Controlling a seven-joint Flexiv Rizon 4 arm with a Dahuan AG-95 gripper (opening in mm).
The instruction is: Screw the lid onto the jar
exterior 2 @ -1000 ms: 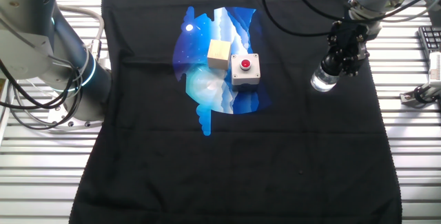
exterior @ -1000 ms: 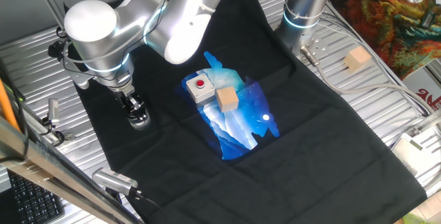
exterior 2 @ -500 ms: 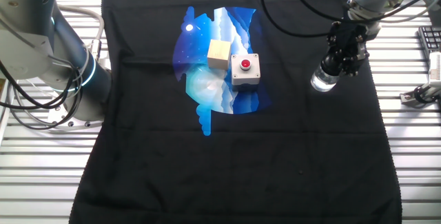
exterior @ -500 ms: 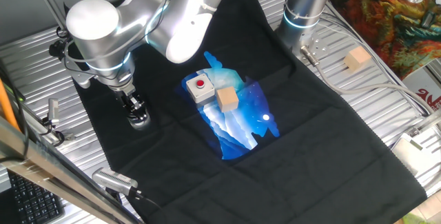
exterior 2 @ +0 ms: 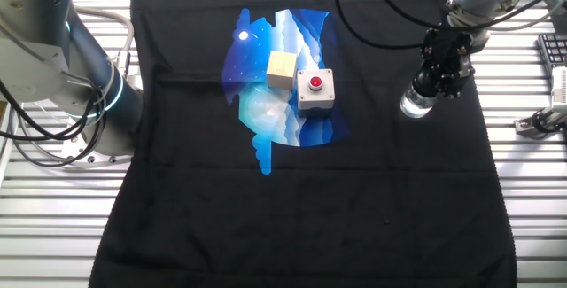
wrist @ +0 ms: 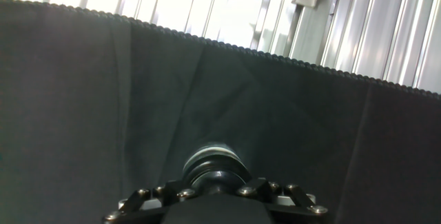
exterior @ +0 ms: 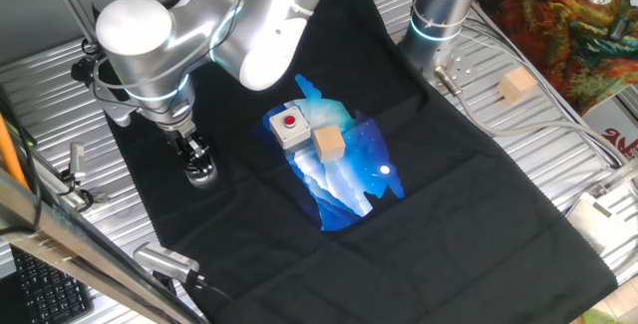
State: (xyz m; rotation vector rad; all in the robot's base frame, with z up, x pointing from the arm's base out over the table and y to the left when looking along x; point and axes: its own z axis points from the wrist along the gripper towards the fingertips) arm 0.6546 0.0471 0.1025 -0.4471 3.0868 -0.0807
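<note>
Lid mostly hidden under tool

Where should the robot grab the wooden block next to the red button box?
Probably from straight above, pinching two flat opposite sides of the wooden block. Pick the pair not facing the button box, which sits close beside it. Its top is open and it rests flat.

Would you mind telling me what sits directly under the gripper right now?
The jar stands on the black cloth under the gripper, whose jaws close around the lid on top. The threads and the jar's inside are covered.
</note>
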